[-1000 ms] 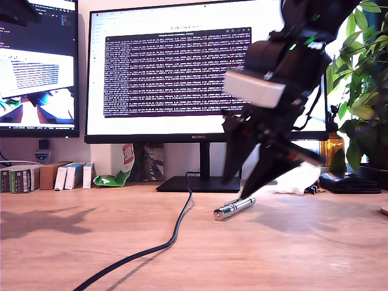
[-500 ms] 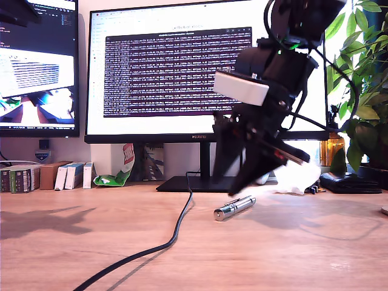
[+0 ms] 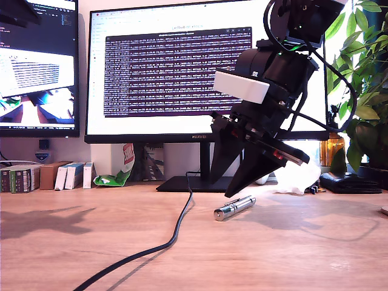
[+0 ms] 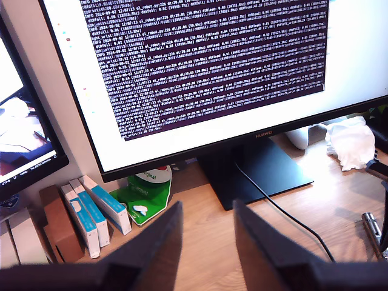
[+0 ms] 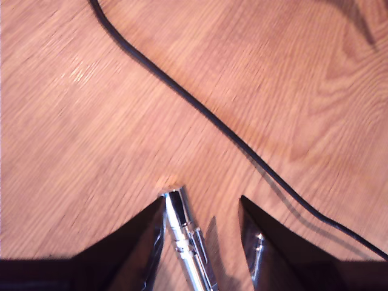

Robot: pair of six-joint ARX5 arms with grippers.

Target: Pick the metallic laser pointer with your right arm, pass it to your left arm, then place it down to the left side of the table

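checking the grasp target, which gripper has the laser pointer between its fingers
My second gripper: the laser pointer lies between its open fingers. My first gripper faces the monitor.

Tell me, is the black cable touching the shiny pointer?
Apart. In the exterior view bare table shows between the cable and the pointer; the second wrist view shows the same gap.
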